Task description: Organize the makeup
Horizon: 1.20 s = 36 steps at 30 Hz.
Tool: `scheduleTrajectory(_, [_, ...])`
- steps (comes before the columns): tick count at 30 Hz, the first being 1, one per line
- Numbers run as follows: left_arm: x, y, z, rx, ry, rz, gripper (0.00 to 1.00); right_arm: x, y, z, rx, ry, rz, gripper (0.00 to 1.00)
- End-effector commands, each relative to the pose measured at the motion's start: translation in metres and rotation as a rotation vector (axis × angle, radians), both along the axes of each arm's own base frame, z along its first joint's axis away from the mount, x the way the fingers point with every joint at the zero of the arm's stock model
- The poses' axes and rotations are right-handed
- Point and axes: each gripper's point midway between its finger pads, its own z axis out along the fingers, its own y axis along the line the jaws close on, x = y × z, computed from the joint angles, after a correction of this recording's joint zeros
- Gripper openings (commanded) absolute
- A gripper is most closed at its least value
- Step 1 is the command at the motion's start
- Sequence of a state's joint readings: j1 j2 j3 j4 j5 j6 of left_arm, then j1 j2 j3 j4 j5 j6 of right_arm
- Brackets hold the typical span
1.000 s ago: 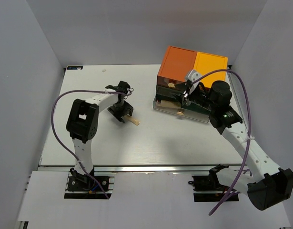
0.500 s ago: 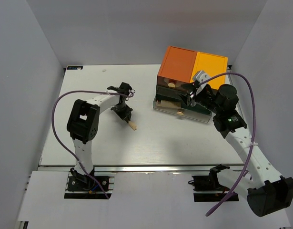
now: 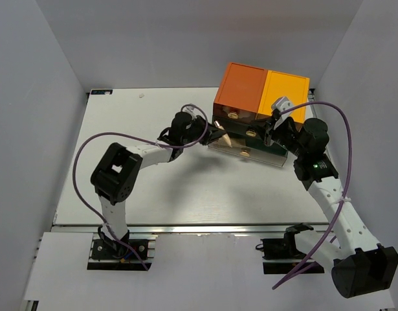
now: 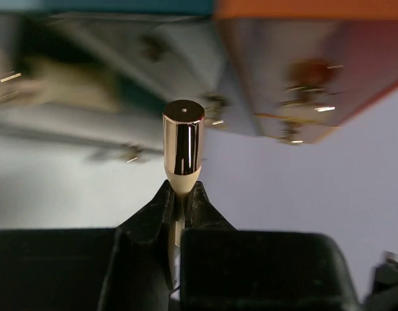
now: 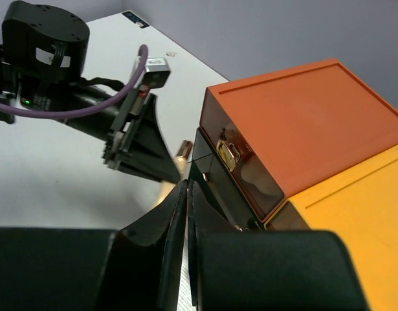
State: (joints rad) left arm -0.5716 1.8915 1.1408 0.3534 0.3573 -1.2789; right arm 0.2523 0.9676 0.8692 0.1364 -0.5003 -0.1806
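Presently the left end effector (image 4: pixel 180 192) clamps one tan stick (image 4: pixel 183 139); the right end effector (image 5: pixel 187 189) is closed.

1. The left arm (image 3: pixel 145 154) has white links between chunky black joint housings.
2. The right arm (image 3: pixel 333 201) matches it, its white link dotted with small holes; a green light (image 3: pixel 313 166) glows on one black joint.
3. A purple cable (image 3: pixel 80 149) loops along each arm.
4. The left gripper (image 4: pixel 180 189) and right gripper (image 5: pixel 187 188) have matte black fingers tapering to thin tips.
5. A white printed label (image 5: pixel 42 53) sits on a black motor housing.
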Motion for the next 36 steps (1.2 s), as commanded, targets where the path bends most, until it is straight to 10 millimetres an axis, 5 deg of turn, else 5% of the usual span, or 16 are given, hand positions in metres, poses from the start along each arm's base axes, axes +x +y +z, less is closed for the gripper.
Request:
scheduleTrajectory(1, [0.016, -0.037, 0.061, -0.240, -0.127, -0.027, 0.11, -0.002, -0.005, 0.017, 0.032, -0.045, -0.016, 0.08])
scheduleTrajectory(8, [0.028, -0.063, 0.027, -0.224, 0.082, 0.110, 0.15, -0.002, -0.013, 0.018, 0.033, -0.053, -0.045, 0.10])
scheduleTrajectory(19, [0.047, -0.062, 0.021, -0.219, 0.256, 0.461, 0.25, -0.002, -0.015, 0.021, 0.050, -0.054, -0.048, 0.12])
scheduleTrajectory(25, [0.050, -0.054, -0.013, -0.056, 0.340, 0.540, 0.29, -0.002, -0.016, 0.024, 0.052, -0.059, -0.052, 0.12])
scheduleTrajectory(32, [0.046, -0.047, -0.027, 0.023, 0.381, 0.563, 0.54, -0.004, -0.018, 0.021, 0.047, -0.055, -0.054, 0.12])
scheduleTrajectory(34, [0.046, -0.045, -0.022, 0.012, 0.371, 0.566, 0.71, -0.006, -0.017, 0.019, 0.043, -0.052, -0.045, 0.12])
scheduleTrajectory(36, [0.046, -0.044, -0.022, 0.003, 0.361, 0.564, 0.71, -0.007, -0.015, 0.016, 0.036, -0.050, -0.034, 0.13])
